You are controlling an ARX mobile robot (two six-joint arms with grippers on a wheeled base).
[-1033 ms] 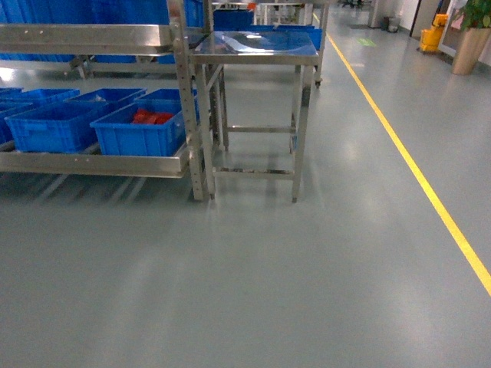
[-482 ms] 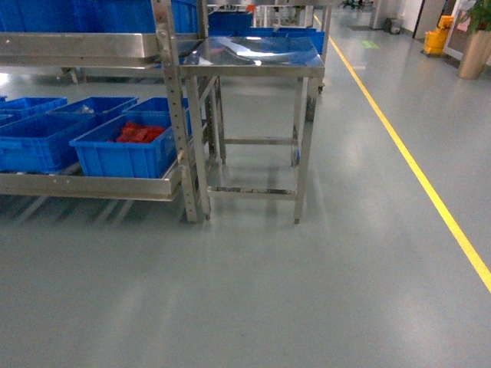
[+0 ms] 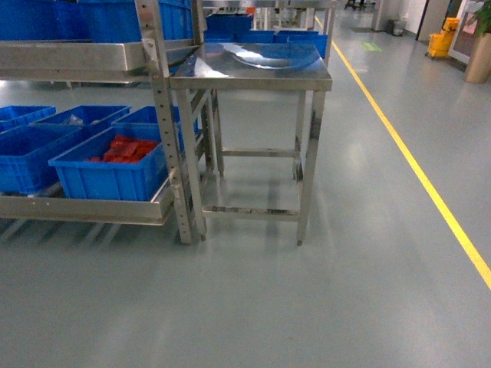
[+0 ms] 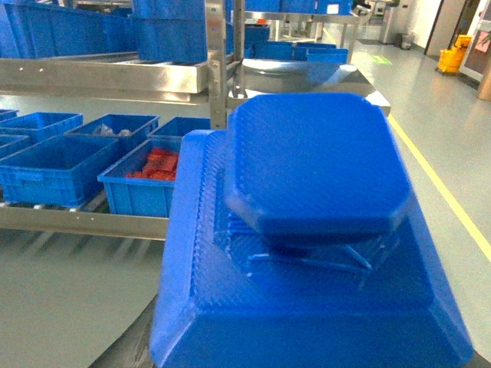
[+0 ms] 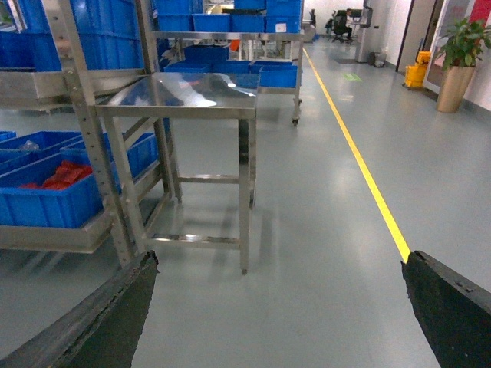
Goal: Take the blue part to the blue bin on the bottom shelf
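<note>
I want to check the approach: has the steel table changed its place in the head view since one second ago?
Yes, in the picture only. The steel table and the rack post beside it both slid down and grew together, so the camera came closer; the table itself likely stayed put.

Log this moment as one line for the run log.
left gripper: holds blue part | right gripper: open, empty | bottom shelf: ahead-left

You have a solid blue part (image 4: 307, 230) with a fine ribbed texture, blue bins (image 3: 115, 172), one holding red pieces (image 3: 126, 149), on the brushed-steel bottom shelf (image 3: 84, 208); a silver steel table (image 3: 253, 65); grey floor (image 3: 307, 307) with a yellow line (image 3: 414, 165); black right gripper fingers (image 5: 453, 314).
</note>
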